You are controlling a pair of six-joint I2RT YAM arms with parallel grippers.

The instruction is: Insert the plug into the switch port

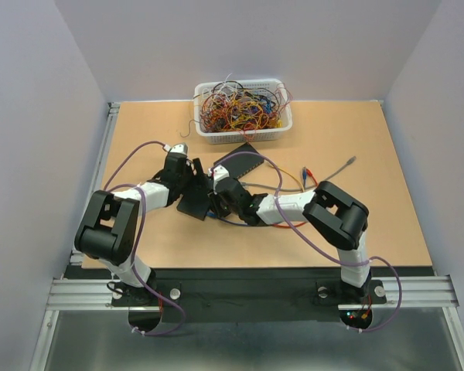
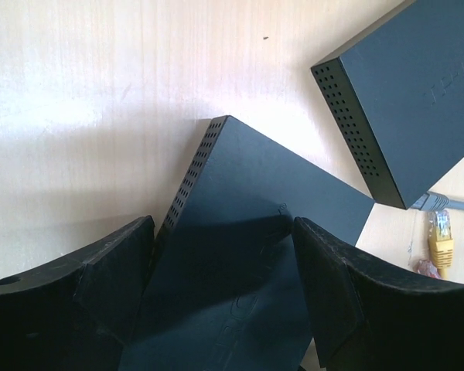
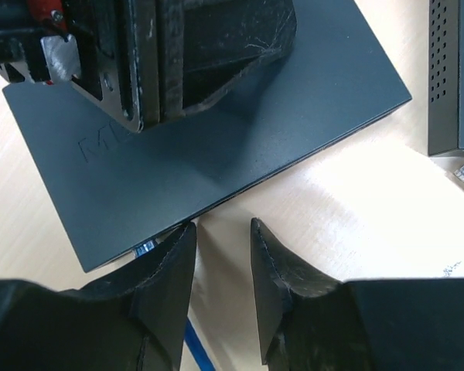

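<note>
Top external view: table [image 1: 356, 224]; basket [image 1: 244, 136] of tangled wires at upper centre; two flat black boxes below it, both arms meeting over the lower one. Box [image 2: 240, 185]: lies flat at frame centre in the left wrist view, perforated side to the left. The left gripper [image 2: 223, 224] is spread wide above it, one finger [image 2: 100, 286] beside the perforated side and the other over the top face; contact cannot be told. Second box [image 2: 406, 93]: upper right, near the first box's far corner. Yellow plug [image 2: 441, 236] and grey cable [image 2: 456, 205]: lower right, beside the second box. Right wrist view: right gripper [image 3: 223, 228] just off the box's near long edge, fingers slightly parted over bare table, gripping nothing. Plug [image 3: 145, 248]: peeps out at that edge, just beside the frame-left finger, blue cable [image 3: 192, 340] trailing down-frame. Switch port: hidden in every view.
</note>
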